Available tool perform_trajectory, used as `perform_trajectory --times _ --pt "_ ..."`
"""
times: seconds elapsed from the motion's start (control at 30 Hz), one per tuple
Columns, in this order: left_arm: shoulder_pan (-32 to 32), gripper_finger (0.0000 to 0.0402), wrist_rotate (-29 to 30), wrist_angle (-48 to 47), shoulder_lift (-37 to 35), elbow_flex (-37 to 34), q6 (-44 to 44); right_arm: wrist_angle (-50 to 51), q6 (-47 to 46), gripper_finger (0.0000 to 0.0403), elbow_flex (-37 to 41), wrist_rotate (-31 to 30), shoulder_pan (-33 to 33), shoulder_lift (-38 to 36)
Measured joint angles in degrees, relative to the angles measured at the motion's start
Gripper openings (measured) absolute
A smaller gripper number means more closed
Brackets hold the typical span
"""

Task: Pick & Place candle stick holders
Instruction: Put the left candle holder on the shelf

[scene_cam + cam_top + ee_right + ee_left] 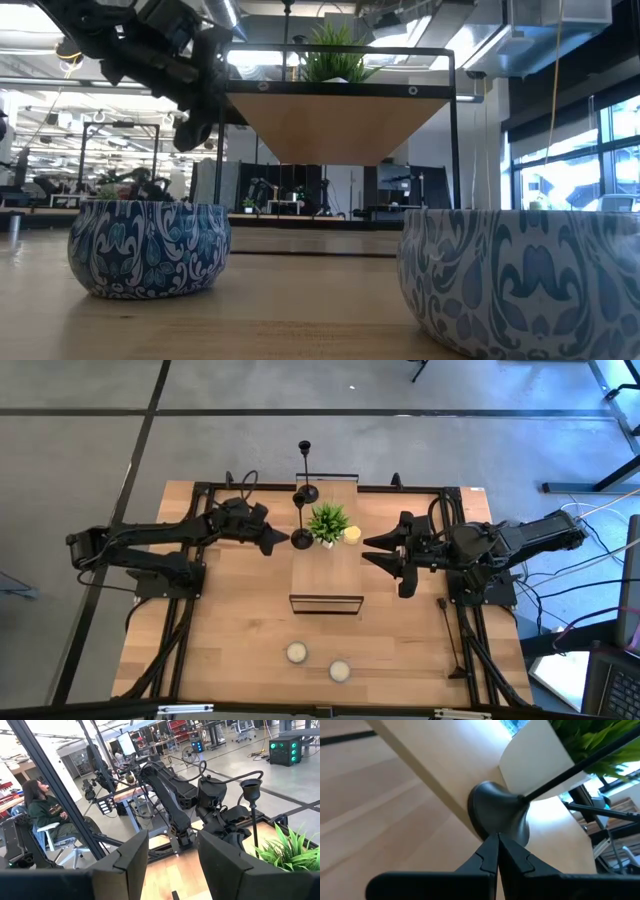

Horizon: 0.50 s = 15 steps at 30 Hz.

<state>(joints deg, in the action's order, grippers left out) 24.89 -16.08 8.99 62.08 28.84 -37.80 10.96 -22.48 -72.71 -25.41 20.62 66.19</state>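
A raised wooden shelf (pixel 325 575) holds two black candle stick holders. One stands by its round base (pixel 308 493) at the shelf's far edge. The other (pixel 300 520) stands by its base at the shelf's left edge, next to the green plant (pixel 328 522). My left gripper (pixel 283 541) is shut, and its tips (pixel 497 840) are right at that base (pixel 495 807). My right gripper (pixel 385 552) hovers open at the shelf's right side with nothing between its fingers (pixel 227 865). It points past the holder's top cup (pixel 251 787). My left gripper's shut fingertips (pixel 490 851) come slanting down from the table's left side. They end at the near rim of the holder's round base (pixel 506 831). I cannot tell whether they touch it. The holder stands upright on the shelf.
A small yellow candle (pixel 352 535) sits right of the plant on the shelf. Two blue-patterned candle tins (pixel 296 652) (pixel 339 670) stand on the table near its front edge. The shelf's black frame (pixel 452 120) rises above the table. A person (pixel 42 812) sits beyond the table.
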Motion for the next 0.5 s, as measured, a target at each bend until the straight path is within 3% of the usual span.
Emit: perform_trajectory --times 0.5 --pt "-0.48 0.0002 0.55 -0.67 -0.02 0.00 0.46 0.04 0.70 0.0172 0.00 0.00 -0.04 0.00"
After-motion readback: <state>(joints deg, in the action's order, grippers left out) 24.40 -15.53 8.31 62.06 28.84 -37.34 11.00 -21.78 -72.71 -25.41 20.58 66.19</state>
